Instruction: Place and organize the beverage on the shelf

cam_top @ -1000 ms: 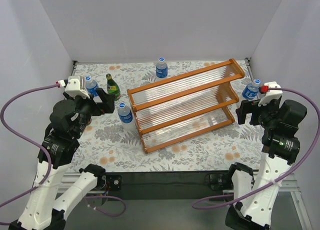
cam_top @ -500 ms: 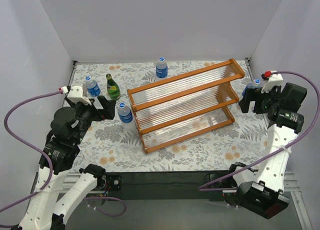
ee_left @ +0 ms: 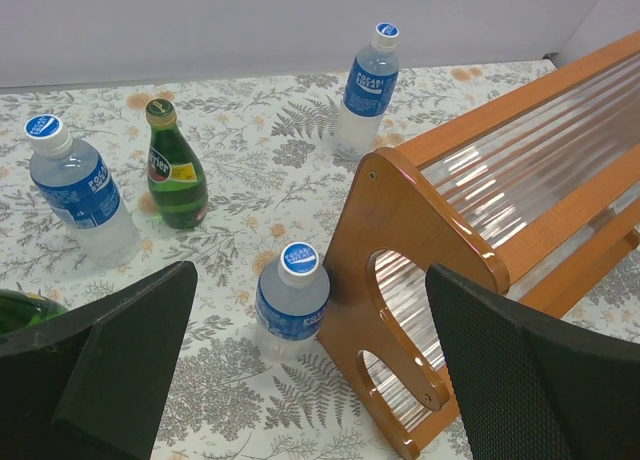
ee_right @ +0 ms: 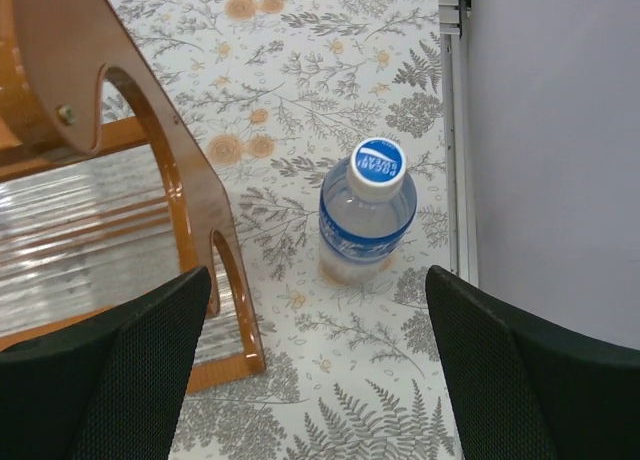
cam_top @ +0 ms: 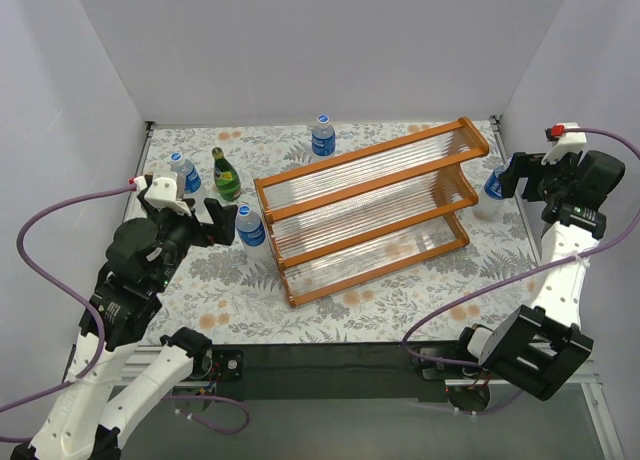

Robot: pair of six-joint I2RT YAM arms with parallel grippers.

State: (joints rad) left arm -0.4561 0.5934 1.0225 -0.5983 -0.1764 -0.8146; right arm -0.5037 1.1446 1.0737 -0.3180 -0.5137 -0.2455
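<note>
The left gripper (ee_left: 308, 272) has its fingers spread wide. Between them in the frame, untouched, a clear blue-labelled bottle (ee_left: 290, 302) stands upright at lower centre, just beside the left end of the wooden shelf (ee_left: 400, 230). At upper left stand a green glass bottle (ee_left: 176, 168) and a second clear bottle (ee_left: 78, 192). A third clear bottle (ee_left: 365, 85) stands at top centre. The right gripper (ee_right: 318, 275) is likewise spread. A fourth clear bottle (ee_right: 366, 218) stands upright on the floral tablecloth (ee_right: 330, 60), right of the shelf's end.
</note>
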